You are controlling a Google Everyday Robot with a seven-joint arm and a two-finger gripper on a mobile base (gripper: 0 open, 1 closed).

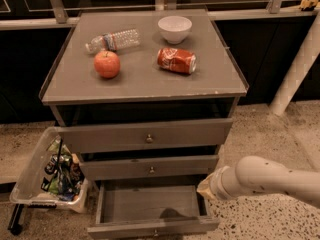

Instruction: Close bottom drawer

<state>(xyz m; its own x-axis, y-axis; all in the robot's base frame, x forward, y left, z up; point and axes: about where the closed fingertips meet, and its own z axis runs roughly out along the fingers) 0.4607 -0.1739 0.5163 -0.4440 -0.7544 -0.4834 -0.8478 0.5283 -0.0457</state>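
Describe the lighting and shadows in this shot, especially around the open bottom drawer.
Camera view: warm, dim light; the cabinet top is dimmer than the arm, the background nearly black. Camera view: a soft dark shadow lies inside the bottom drawer, near its front; the gripper, just right of that drawer, is lit pale.

You see the arm (272, 178) as a thick, smooth tube with an off-white shell, rounded along its length and marked with a few small dark specks. Toward its end you find a collar (223, 182) of narrow rings in a slightly darker cream, where the body steps down in width. The gripper (205, 190) forms the tan, tapered tip of the arm and sits low in the view, right of centre.
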